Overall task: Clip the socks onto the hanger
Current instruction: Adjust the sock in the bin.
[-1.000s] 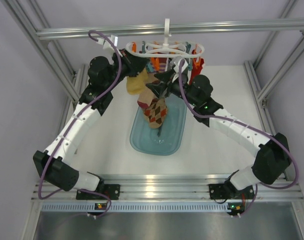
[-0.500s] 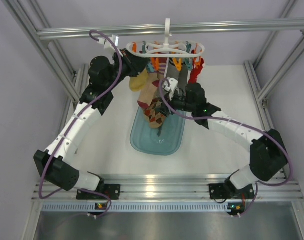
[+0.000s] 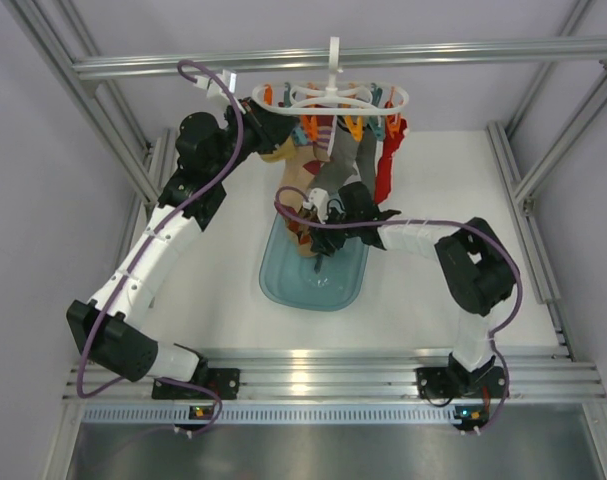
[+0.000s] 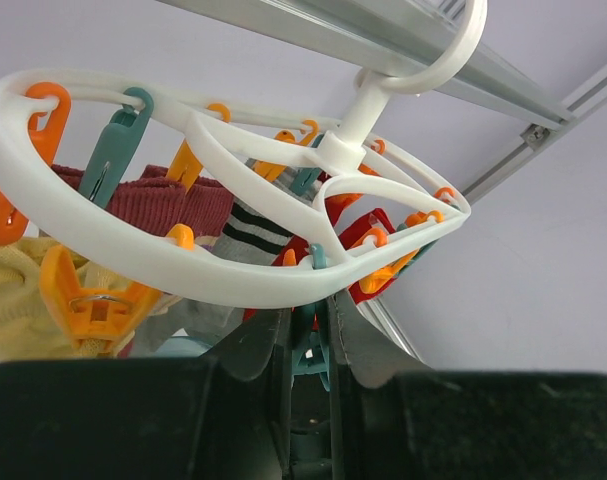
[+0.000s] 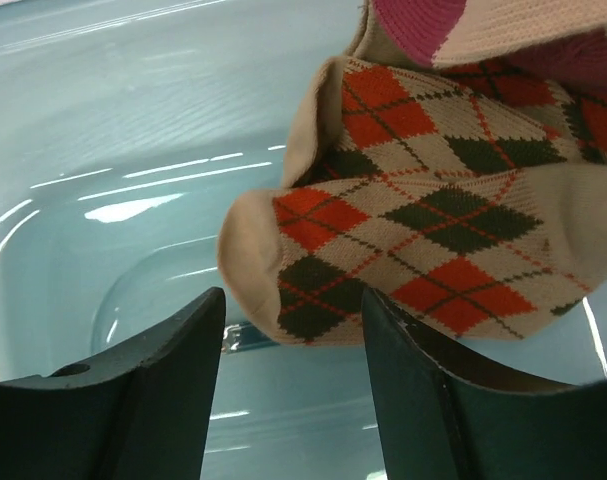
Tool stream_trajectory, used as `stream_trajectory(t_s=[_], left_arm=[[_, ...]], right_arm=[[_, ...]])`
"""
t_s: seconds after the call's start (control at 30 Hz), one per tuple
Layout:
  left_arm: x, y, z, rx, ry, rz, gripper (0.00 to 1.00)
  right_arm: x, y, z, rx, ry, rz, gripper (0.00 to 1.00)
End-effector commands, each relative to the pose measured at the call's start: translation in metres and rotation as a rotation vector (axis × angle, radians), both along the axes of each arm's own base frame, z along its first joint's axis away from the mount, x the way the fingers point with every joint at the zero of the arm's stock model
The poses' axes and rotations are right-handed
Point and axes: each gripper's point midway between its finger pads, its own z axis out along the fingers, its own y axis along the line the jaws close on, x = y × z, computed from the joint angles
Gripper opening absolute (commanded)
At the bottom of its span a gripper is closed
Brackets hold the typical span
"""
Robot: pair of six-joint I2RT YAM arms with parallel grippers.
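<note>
Socks [image 3: 386,170] hang clipped under the hanger [image 3: 343,98] at the far middle. Left gripper [image 4: 310,385] is closed on a teal clip [image 4: 308,348] beneath the ring. Right gripper [image 5: 293,300] gapes open at the toe of the argyle sock [image 5: 423,220], over the tray [image 5: 103,150].

Under the white plastic ring hanger [image 3: 343,97] I've no room: hanging fabric socks [image 3: 301,180] and orange plastic clips [image 4: 93,305] crowd my left tool [image 4: 308,322], which pinches a teal plastic clip [image 4: 309,355]. My right tool [image 5: 293,330] gapes beside the argyle sock [image 5: 423,210], just above the translucent blue tray [image 5: 103,150]. The white table [image 3: 413,312] lies free at frame left and right.
</note>
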Motion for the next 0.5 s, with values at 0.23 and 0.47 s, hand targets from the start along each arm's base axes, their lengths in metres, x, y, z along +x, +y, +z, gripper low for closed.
stream_trajectory(t_s=[0.23,0.47], left_arm=[[0.000,0.002,0.020,-0.023,-0.071,-0.003,0.00],[0.002,0.003,0.018,-0.022,-0.059,0.003,0.00]], right_arm=[[0.012,0.010,-0.004,-0.060,0.032,0.066,0.16],[0.002,0.006,0.074,0.056,-0.060,0.098,0.00]])
